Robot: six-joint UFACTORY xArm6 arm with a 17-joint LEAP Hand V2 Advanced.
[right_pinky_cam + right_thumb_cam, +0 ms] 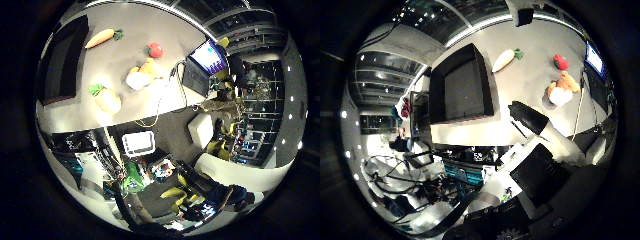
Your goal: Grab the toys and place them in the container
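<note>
Several toys lie on the grey table, all far below the palm. An orange carrot with a green top is nearest the black container, which looks bare inside. A red round toy and an orange and white plush lie close together towards the laptop. A pale yellow toy with green leaves sits near the table's front edge. My right hand hangs high above the table. Its black and white fingers reach out straight and hold nothing.
An open laptop with a lit screen stands at the table's edge beside the plush. On the floor below the table are a white basket, a white box and assorted clutter.
</note>
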